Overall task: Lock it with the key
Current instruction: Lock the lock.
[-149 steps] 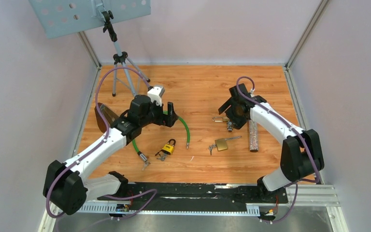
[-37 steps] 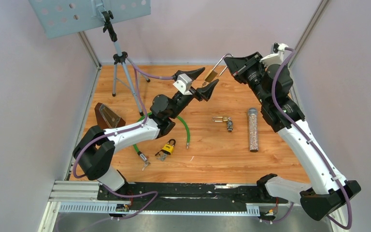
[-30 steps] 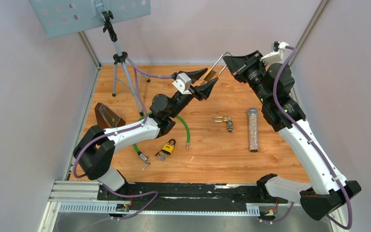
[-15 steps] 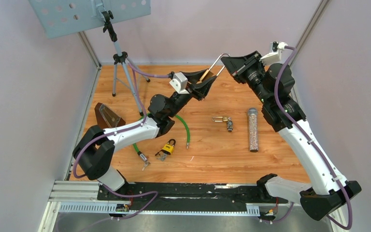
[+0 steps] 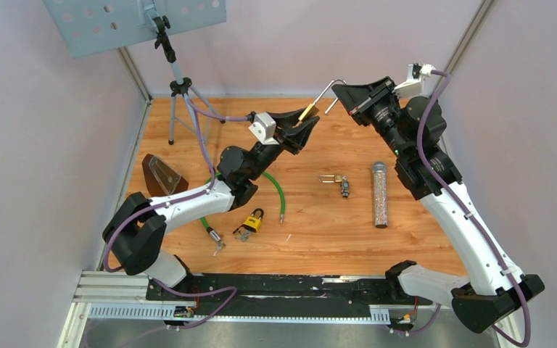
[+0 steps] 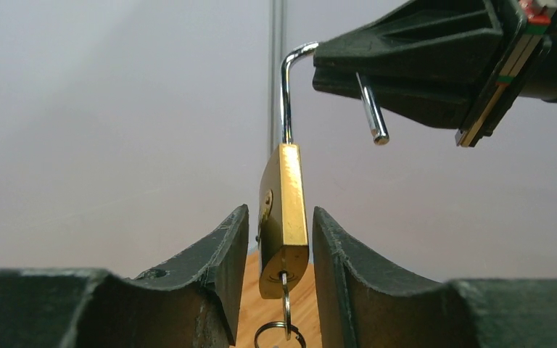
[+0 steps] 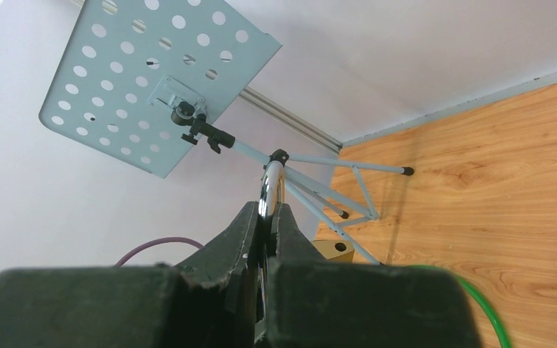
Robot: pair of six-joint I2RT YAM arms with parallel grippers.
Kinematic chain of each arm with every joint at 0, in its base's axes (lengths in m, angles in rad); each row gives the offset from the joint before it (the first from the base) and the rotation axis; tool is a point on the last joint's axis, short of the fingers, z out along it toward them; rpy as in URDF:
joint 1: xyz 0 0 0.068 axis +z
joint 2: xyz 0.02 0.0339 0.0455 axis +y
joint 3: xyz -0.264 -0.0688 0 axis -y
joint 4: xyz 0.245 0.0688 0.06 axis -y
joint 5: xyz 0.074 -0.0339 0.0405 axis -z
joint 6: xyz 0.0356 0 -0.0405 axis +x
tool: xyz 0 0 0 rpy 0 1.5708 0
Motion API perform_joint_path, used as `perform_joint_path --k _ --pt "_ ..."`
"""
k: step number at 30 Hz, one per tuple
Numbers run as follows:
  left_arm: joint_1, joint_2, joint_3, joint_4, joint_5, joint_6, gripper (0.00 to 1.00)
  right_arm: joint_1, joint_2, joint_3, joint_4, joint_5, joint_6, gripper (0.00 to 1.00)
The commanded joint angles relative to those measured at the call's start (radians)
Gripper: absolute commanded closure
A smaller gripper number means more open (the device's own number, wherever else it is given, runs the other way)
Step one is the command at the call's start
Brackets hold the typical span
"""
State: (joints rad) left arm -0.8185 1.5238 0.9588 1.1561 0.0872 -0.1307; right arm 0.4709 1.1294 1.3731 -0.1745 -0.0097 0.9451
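A brass padlock [image 5: 309,113] hangs in the air over the far middle of the table. My right gripper [image 5: 337,90] is shut on its open steel shackle [image 6: 284,94], which also shows pinched between the pads in the right wrist view [image 7: 268,190]. A key [image 6: 286,288] with a ring [image 6: 279,336] sticks out of the padlock's [image 6: 284,210] bottom. My left gripper [image 6: 281,221] is open and straddles the brass body, with a thin gap on each side. In the top view the left gripper [image 5: 315,116] reaches up from the left.
A music stand on a tripod [image 5: 178,80] stands at the back left. On the table lie a yellow padlock with keys [image 5: 254,220], a green cable [image 5: 279,192], a small brass lock [image 5: 337,180], a glitter tube [image 5: 380,194] and a brown wedge [image 5: 161,174].
Five seconds ago both arms were low over the table. Within the last second the left jaws have narrowed around the padlock body; the right gripper keeps holding the shackle.
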Motion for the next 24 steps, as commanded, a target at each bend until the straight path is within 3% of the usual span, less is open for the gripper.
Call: perform_joint_path --k 1,21,23,24 --pt "0.004 -0.060 0.000 0.059 -0.027 -0.007 0.53 0.006 -0.043 0.013 0.138 -0.001 0.051 1.00" --pt "0.004 0.003 0.032 0.095 -0.026 -0.053 0.49 0.006 -0.047 0.018 0.109 -0.001 0.074 1.00" --pt "0.004 0.009 0.036 0.101 -0.027 -0.059 0.51 0.006 -0.048 0.018 0.105 -0.001 0.075 1.00" --pt "0.004 0.011 0.036 0.105 -0.028 -0.061 0.57 0.006 -0.049 0.017 0.103 -0.002 0.076 1.00"
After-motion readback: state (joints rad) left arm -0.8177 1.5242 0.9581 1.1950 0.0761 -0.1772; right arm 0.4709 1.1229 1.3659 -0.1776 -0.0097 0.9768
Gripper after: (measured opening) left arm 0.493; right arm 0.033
